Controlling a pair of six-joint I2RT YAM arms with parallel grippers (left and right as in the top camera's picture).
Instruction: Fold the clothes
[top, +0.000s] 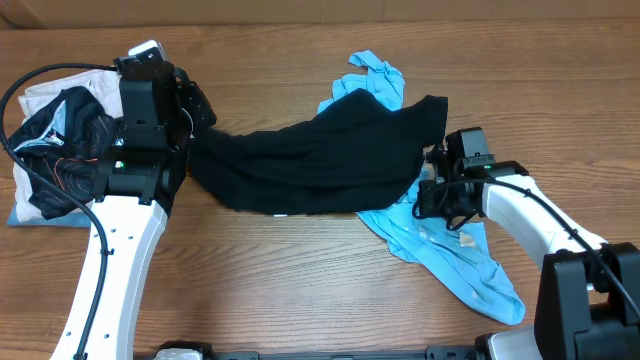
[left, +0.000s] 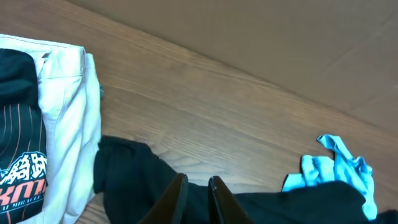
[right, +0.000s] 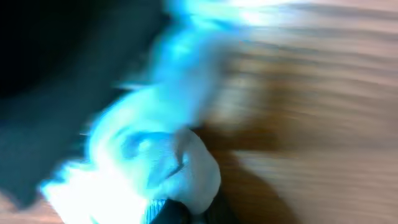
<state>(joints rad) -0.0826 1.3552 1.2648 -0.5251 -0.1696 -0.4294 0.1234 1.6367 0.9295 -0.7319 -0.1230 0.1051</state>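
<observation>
Left hand (left: 198, 179) sits high over the left end of the black garment (top: 310, 155). In the left wrist view its two fingers (left: 177, 199) stand close together, with only a narrow slit between them. They hold nothing, and the black cloth lies on the bench well below them. Seen from overhead, the black garment lies stretched across the middle of the bench (top: 300, 290). It narrows toward the left hand at one end and reaches the right hand (top: 430, 185) at the other.

The right hand rests at the right edge of the black garment, where it overlaps a light blue garment (top: 460, 265). The right wrist view is badly blurred and shows only smeared blue cloth (right: 155, 143), dark cloth (right: 56, 56) and wood grain. This hand is shut, but whether it is gripping anything cannot be told.

The blue garment lies partly under the black one. One crumpled end pokes out beyond its far edge, and a longer part trails toward the near right corner of the bench.

At the far left, beside the left arm, a white garment (top: 55, 90) lies on the bench. A dark printed garment (top: 60, 140) is heaped on top of it. In the left wrist view the white garment's edge lies just beside the black garment's end.
</observation>
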